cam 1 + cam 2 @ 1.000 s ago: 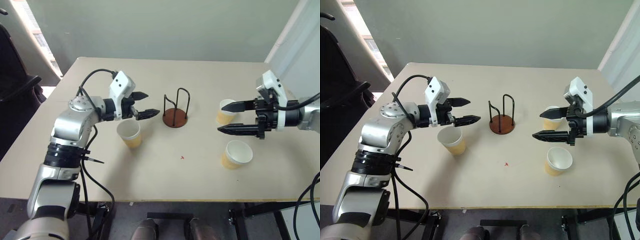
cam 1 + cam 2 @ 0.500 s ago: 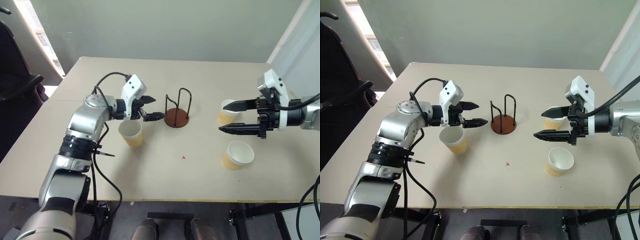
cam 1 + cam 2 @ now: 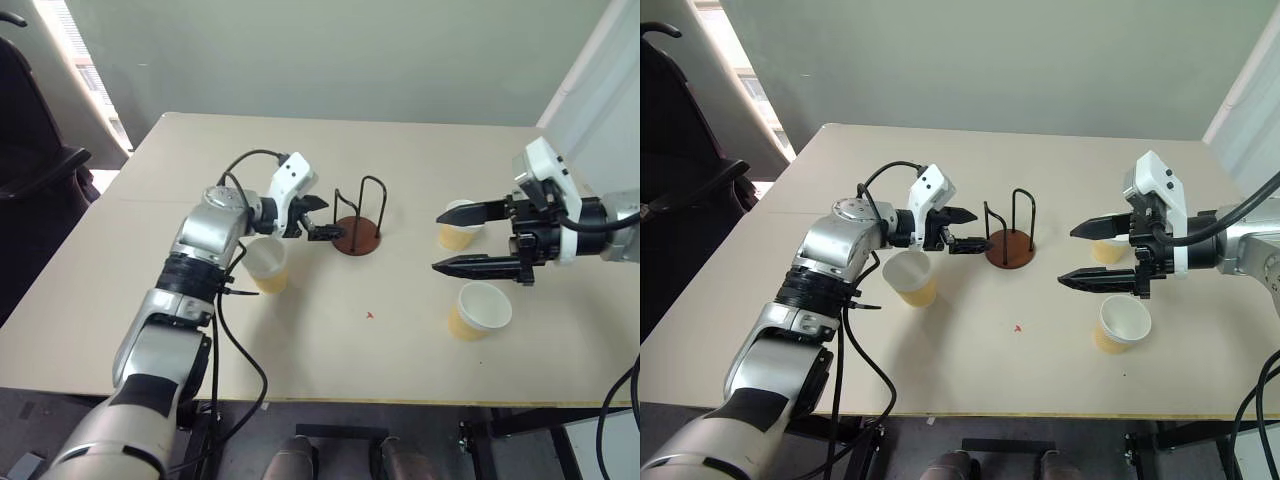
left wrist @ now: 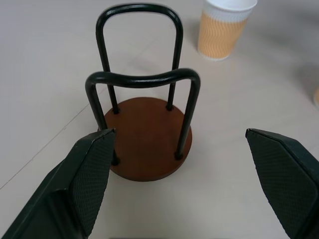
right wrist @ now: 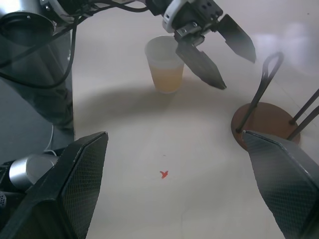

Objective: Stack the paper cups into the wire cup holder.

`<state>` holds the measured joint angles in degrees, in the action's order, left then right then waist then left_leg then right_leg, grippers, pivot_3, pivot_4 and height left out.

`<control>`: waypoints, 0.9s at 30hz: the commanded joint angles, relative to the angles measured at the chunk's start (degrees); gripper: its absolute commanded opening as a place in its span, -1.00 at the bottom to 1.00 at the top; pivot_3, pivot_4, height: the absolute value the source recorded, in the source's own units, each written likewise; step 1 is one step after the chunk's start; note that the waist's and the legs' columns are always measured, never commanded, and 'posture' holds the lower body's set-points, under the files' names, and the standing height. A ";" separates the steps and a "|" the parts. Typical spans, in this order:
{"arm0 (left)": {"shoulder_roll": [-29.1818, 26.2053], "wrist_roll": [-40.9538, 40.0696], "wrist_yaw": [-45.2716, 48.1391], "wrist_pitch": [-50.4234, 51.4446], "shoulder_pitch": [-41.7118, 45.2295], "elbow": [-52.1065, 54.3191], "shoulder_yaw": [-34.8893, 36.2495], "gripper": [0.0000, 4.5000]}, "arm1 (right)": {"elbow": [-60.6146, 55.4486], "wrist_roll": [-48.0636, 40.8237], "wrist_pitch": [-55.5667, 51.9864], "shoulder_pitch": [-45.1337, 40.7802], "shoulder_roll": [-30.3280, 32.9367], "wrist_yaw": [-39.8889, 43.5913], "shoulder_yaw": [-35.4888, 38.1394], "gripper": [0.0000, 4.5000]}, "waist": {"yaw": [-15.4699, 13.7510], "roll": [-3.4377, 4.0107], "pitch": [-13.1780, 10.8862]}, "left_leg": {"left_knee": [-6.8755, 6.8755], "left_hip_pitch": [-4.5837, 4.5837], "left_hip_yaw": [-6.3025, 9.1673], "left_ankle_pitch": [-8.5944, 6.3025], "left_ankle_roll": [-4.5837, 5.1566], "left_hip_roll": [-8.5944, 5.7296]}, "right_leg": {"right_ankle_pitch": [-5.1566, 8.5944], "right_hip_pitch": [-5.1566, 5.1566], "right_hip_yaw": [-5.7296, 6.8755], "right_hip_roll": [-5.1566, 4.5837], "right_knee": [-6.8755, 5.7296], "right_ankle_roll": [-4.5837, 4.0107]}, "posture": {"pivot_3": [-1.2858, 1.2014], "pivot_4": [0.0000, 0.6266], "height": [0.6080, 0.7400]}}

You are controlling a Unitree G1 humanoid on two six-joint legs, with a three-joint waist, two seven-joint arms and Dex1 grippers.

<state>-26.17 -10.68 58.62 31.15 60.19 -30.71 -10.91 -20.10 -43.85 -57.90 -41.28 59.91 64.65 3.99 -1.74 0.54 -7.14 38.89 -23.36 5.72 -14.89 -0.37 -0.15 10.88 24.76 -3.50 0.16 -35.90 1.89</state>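
Left gripper sat centre-left of the head view, fingers spread wide and empty, tips just beside the wire cup holder, which stood mid-table. Right gripper at right of frame, also spread wide, empty, hovering between two paper cups: one behind it, one below it toward the near edge. Third cup stood lower left of the holder, under the left forearm.

Risks, as judged: left fingers so close to the holder could nudge or tip the light wire stand if pushed further. Left forearm could knock the cup beneath it. Right fingers closing off-centre could crush or topple a thin cup.

Room: the table was open in the upper part of frame and between holder and right cups. Lower right cup sat nearest the front edge, but not at the edge.
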 commanded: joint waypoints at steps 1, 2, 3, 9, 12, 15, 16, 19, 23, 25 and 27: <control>0.70 1.15 0.86 -2.07 2.60 -1.11 -0.05 0.99 | -1.32 -1.28 0.30 -0.51 0.73 -0.87 2.86 1.00 | 0.00 0.00 0.00 | 0.02 -0.02 0.00 -0.01 0.01 0.00 | -0.01 0.00 0.00 0.00 0.00 0.02 | 0.03 -0.52 1.00; 0.99 1.58 0.98 -2.53 2.82 -1.66 -0.29 0.99 | -1.37 -1.42 0.31 -0.44 0.75 -1.04 2.87 1.00 | 0.00 0.00 0.00 | 0.06 -0.04 0.00 -0.02 0.03 0.00 | -0.01 0.00 0.00 0.00 0.00 0.03 | 0.03 -0.52 1.00; 1.44 2.13 0.85 -3.19 3.14 -2.48 -0.56 0.99 | -1.43 -1.57 0.34 -0.26 0.80 -1.17 2.96 1.00 | -0.01 0.00 0.00 | 0.08 -0.04 -0.01 -0.03 0.05 0.00 | -0.01 0.00 0.00 0.00 0.01 0.05 | 0.03 -0.52 1.00; 4.38 3.62 1.30 -4.81 5.45 -6.83 -1.00 0.99 | -1.53 -2.39 0.06 0.33 1.16 -1.59 3.25 1.00 | -0.22 0.00 0.00 | 0.17 -0.10 -0.01 -0.08 0.13 -0.03 | -0.02 0.00 -0.03 -0.01 0.01 0.13 | 0.03 -0.52 1.00; 5.94 4.45 1.77 -5.57 6.00 -7.96 -1.50 0.99 | -1.46 -2.54 0.25 0.31 1.28 -1.75 3.16 1.00 | -0.22 0.00 0.00 | 0.19 -0.11 -0.03 -0.10 0.17 -0.04 | -0.01 0.00 -0.04 -0.02 0.02 0.18 | 0.03 -0.52 1.00; 7.32 5.17 1.41 -6.48 6.45 -9.17 -1.81 0.99 | -1.45 -2.58 0.47 0.51 1.29 -1.88 3.16 1.00 | -0.22 0.00 0.00 | 0.19 -0.12 -0.04 -0.12 0.20 -0.04 | 0.00 0.00 -0.05 -0.02 0.02 0.20 | 0.03 -0.52 1.00; 7.69 5.38 1.31 -6.77 6.61 -9.60 -1.80 0.99 | -1.45 -2.57 0.55 0.53 1.23 -1.99 3.10 1.00 | -0.22 0.00 0.00 | 0.19 -0.12 -0.05 -0.12 0.21 -0.04 | 0.00 0.00 -0.06 -0.02 0.02 0.21 | 0.03 -0.52 1.00; 8.63 6.10 0.93 -7.98 7.06 -10.87 -1.75 0.99 | -1.47 -2.69 0.67 0.64 1.11 -2.32 3.09 1.00 | -0.22 0.00 0.00 | 0.19 -0.11 -0.07 -0.13 0.22 -0.04 | 0.01 0.00 -0.07 -0.01 0.02 0.24 | 0.03 -0.52 1.00; 9.64 7.59 -0.56 -10.45 7.55 -13.19 -1.74 0.92 | -1.45 -2.79 0.85 0.96 1.05 -2.67 3.27 1.00 | -0.25 0.00 0.00 | 0.21 -0.12 -0.10 -0.13 0.22 -0.05 | 0.00 0.00 -0.11 -0.01 0.02 0.29 | 0.03 -0.52 1.00; 10.19 8.44 -1.91 -11.79 7.81 -14.47 -1.65 0.74 | -1.40 -2.78 0.97 1.26 1.04 -2.83 3.47 1.00 | -0.31 0.00 0.00 | 0.23 -0.12 -0.11 -0.14 0.23 -0.06 | 0.00 0.00 -0.12 -0.01 0.02 0.32 | 0.03 -0.52 1.00; 10.70 8.81 -2.99 -12.68 8.30 -15.97 -1.18 0.44 | -1.38 -2.83 1.04 1.48 0.95 -3.07 3.58 1.00 | -0.31 0.00 0.00 | 0.24 -0.12 -0.13 -0.14 0.24 -0.07 | -0.01 0.00 -0.17 -0.01 0.03 0.34 | 0.03 -0.52 1.00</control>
<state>-15.98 -2.13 56.61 20.03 66.57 -46.41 -13.05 -20.52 -45.94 -57.68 -39.38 60.24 61.89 4.52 -2.05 0.53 -7.15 39.13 -23.48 5.57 -15.04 -0.12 -0.22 10.87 24.75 -3.68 0.14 -35.87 2.25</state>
